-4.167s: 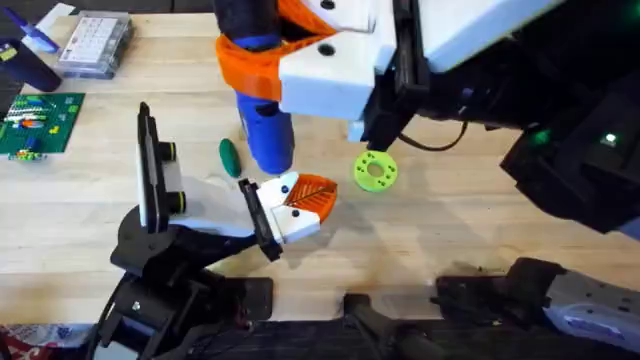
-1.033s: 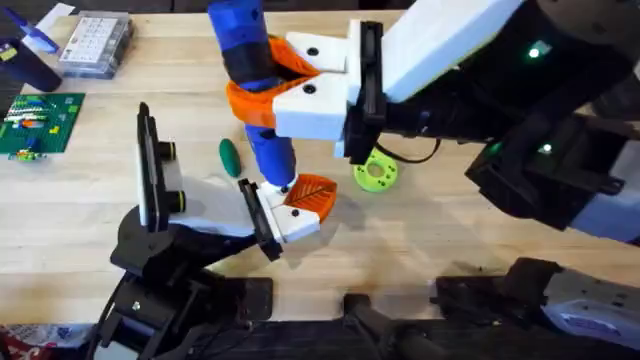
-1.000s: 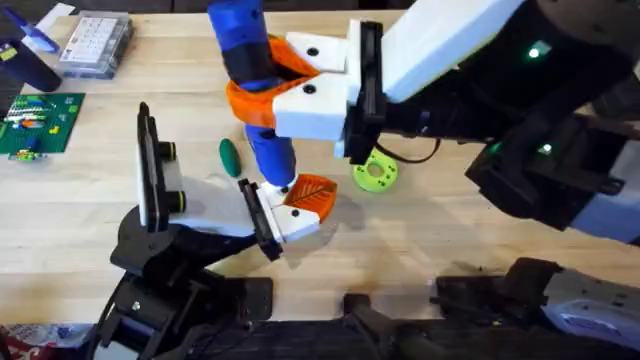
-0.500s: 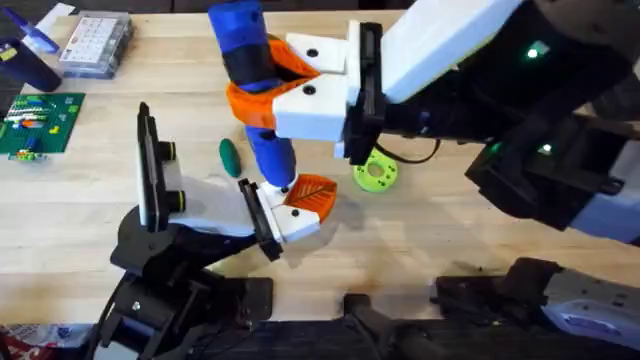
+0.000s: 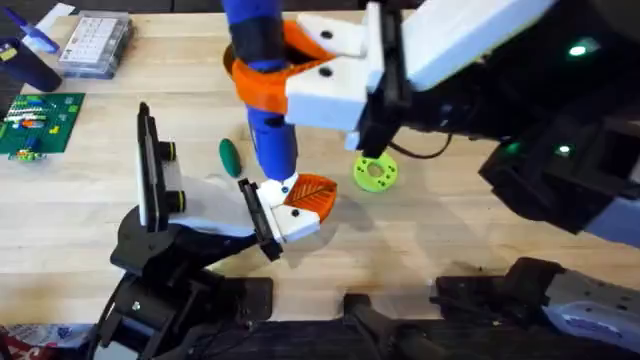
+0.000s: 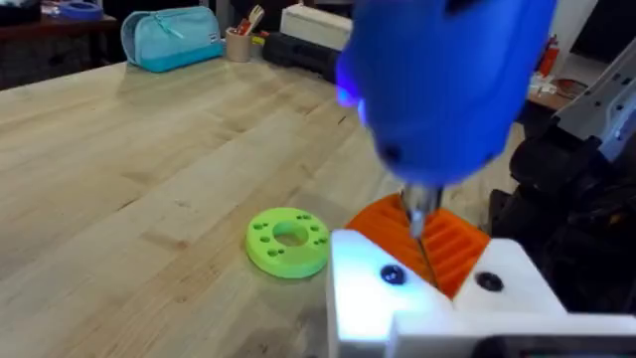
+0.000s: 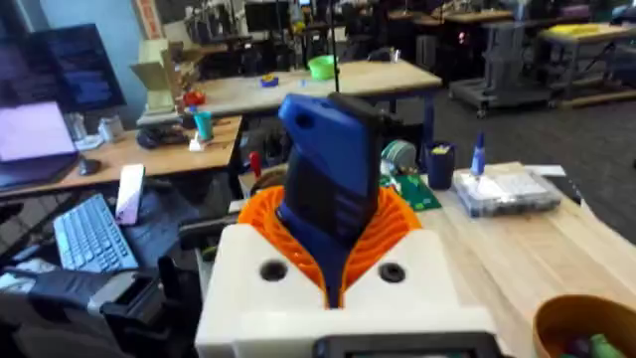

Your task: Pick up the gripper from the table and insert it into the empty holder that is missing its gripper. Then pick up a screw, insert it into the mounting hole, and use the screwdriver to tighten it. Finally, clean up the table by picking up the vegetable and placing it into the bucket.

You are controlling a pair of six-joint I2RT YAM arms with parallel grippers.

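Right hand [image 5: 275, 75] clamped on the upright screwdriver [image 5: 268, 120], tip down at the holder [image 5: 285, 215] beside the orange gripper [image 5: 312, 192], mid-surface. Vegetable [image 5: 229, 155] just beside. Left hand: shut, empty.

Blue screwdriver [image 7: 326, 194] clamped between orange ribbed pads [image 7: 396, 224], probably bucket [image 7: 586, 323] rim nearby
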